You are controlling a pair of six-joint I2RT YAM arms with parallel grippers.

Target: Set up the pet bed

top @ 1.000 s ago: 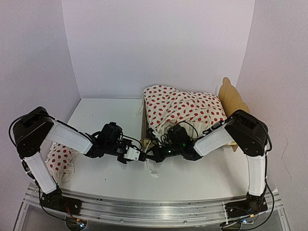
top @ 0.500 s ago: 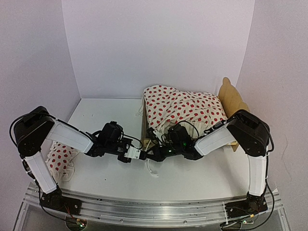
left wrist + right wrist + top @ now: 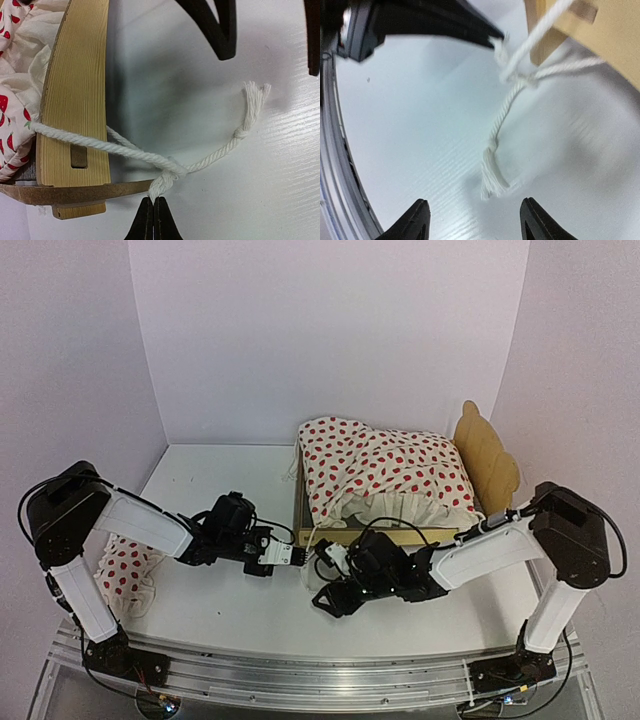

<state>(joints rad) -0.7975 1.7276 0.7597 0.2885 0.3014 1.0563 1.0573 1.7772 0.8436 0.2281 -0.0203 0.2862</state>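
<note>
Bed position, overhead: the pet bed [image 3: 430, 534] stands right of centre on the table [image 3: 220, 480]. Its headboard [image 3: 485, 452] is toward the right wall, and a red-dotted cloth [image 3: 385, 472] is heaped over it.
Arms, overhead: the left gripper [image 3: 288, 557] reaches to the bed's near-left corner. The right gripper [image 3: 334, 597] sits close beside it, nearer the bases and off the frame.
Overhead advice: both wrists crowd one corner, so any pull should probably be short and run along the table, so that the light frame does not slide or tip.
Left wrist, grip: the fingers are pressed together, pinching the white cord [image 3: 210, 157] at its main knot, just off the corner post [image 3: 75, 100].
Left wrist, cord path: from that knot the strands wrap the post and run toward the cloth. The free end lies slack on the table.
Left wrist advice: this pinch looks like the anchor, so it is best held firm and low.
Right wrist, jaws: they are spread wide and empty, with the frayed tail [image 3: 492, 177] lying just ahead of them.
Right wrist, step judged: the cord is being worked at the corner, but whether that is tightening or loosening I cannot tell.
Right wrist advice: close on the twisted strand above the small end knot, not on the loose tuft, which would likely slip. Centre the strand between the fingers before closing.
</note>
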